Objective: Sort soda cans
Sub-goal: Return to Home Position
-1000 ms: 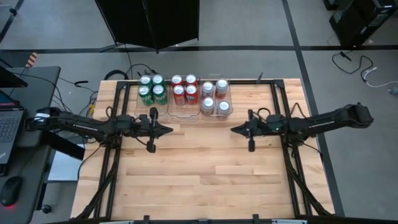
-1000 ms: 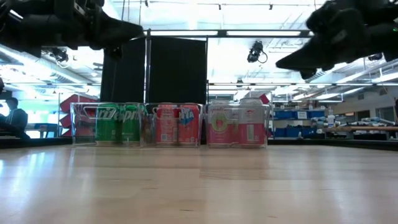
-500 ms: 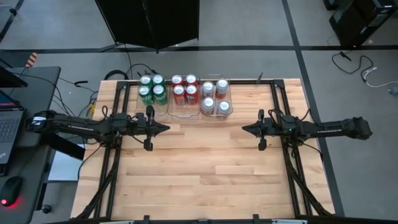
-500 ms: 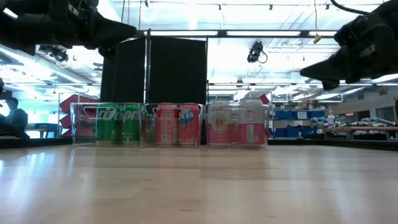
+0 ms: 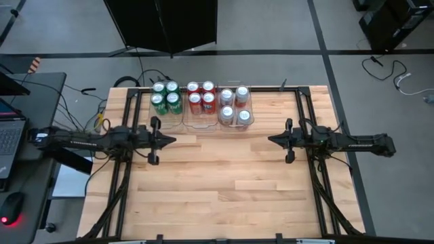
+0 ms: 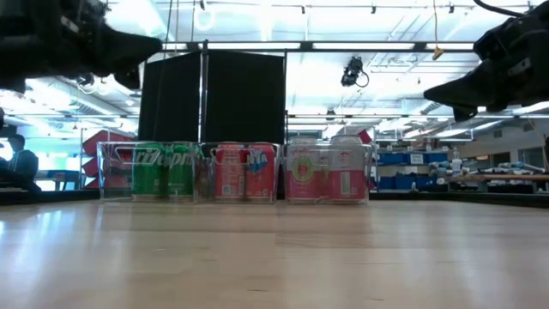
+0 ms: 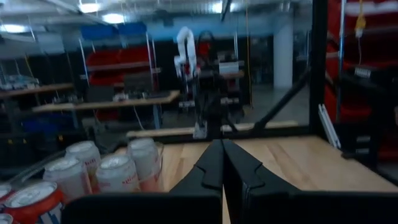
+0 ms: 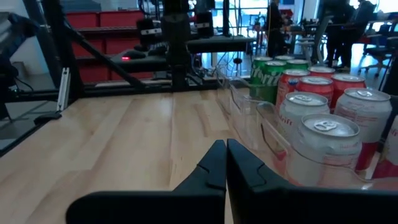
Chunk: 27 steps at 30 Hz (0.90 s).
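Several soda cans stand upright in three clear trays at the table's far edge: green cans [image 5: 165,95] in the left tray, red cans [image 5: 201,95] in the middle one, silver-grey cans [image 5: 234,106] in the right one. In the low view the groups read green [image 6: 163,171], red [image 6: 244,172], pink. My left gripper [image 5: 174,139] hovers shut above the table's left part, in front of the green cans. My right gripper [image 5: 269,139] hovers shut over the right part, in front of the silver-grey cans. Both fingertip pairs meet in the wrist views [image 7: 222,144] [image 8: 225,146].
The clear trays [image 5: 201,123] sit side by side along the far edge. Bare wood [image 5: 224,176] stretches between and in front of the grippers. A dark frame [image 5: 305,115] borders the table. A laptop and mouse [image 5: 9,207] lie off the left side.
Both arms have drawn back from the table's middle: the left gripper toward the left edge, the right gripper toward the right edge, staying level and shut. The cans have not moved.
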Each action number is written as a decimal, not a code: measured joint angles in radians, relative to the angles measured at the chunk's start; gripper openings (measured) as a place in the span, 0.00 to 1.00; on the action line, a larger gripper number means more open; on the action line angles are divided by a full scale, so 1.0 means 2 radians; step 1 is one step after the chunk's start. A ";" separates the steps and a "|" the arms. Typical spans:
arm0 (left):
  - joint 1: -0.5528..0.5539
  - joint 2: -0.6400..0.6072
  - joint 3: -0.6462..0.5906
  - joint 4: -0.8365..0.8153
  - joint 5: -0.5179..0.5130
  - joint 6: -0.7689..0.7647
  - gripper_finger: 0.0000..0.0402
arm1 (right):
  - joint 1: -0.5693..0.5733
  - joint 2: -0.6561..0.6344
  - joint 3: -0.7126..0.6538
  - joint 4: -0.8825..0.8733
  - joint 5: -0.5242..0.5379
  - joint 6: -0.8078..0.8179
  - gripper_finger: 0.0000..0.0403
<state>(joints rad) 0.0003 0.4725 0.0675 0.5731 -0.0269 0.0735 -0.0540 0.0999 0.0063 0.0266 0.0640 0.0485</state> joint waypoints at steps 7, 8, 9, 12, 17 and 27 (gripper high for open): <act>0.000 -0.103 -0.028 -0.077 -0.007 0.000 0.00 | 0.000 -0.008 0.000 -0.001 -0.005 -0.009 0.00; 0.000 -0.120 -0.027 -0.105 -0.012 0.001 0.00 | 0.000 -0.008 0.000 -0.002 -0.008 -0.009 0.00; 0.000 -0.139 -0.027 -0.132 -0.021 0.000 0.00 | 0.000 -0.008 0.000 -0.003 -0.012 -0.008 0.00; 0.000 -0.206 -0.027 -0.205 -0.037 -0.002 0.00 | 0.000 -0.008 0.000 -0.004 -0.019 -0.005 0.00; 0.000 -0.233 -0.029 -0.243 -0.073 0.002 0.00 | -0.003 -0.005 0.000 -0.003 -0.019 -0.012 0.00; 0.000 -0.236 -0.029 -0.251 -0.086 0.000 0.00 | -0.044 0.000 0.000 0.000 0.005 -0.009 0.00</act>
<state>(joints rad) 0.0002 -0.0005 0.0090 0.0707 -0.1998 0.0732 -0.1425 0.1001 0.0063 0.0269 0.0738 0.0307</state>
